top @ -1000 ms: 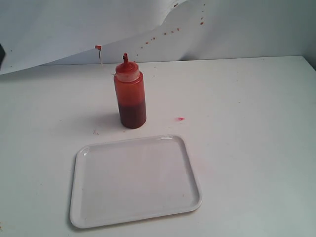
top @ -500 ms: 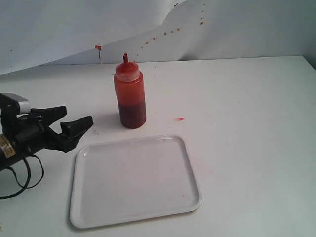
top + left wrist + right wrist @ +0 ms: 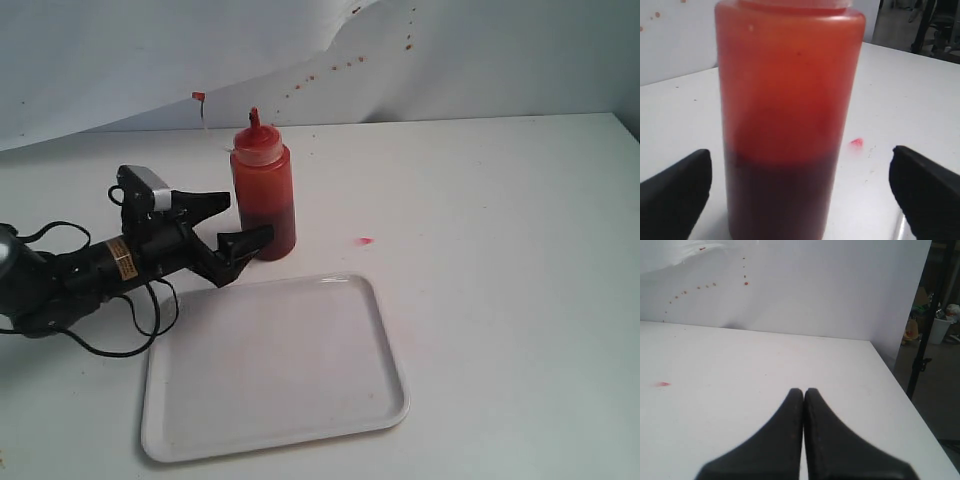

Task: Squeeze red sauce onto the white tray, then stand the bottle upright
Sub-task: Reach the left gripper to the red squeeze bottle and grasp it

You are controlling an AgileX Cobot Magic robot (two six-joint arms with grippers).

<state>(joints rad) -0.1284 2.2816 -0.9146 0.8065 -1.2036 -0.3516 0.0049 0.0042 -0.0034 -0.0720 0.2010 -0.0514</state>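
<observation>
The bottle stands upright on the white table behind the white tray. Its whitish cap and red-stained nozzle point up. Red sauce shows as the darker fill in its lower part. My left gripper is open at the bottle's left, low down, with a finger on each side of it and gaps between. In the left wrist view the bottle fills the middle between the two black fingers. No sauce shows on the tray. My right gripper is shut and empty over bare table, outside the exterior view.
A tiny pink-red smear lies on the table right of the bottle. A white backdrop sheet with red splatters hangs behind. The left arm's black cables trail beside the tray's left edge. The table's far right edge drops off.
My left arm came in from the left edge and moved right to the bottle, jaws open, now flanking its lower part. Bottle and tray have not moved.
</observation>
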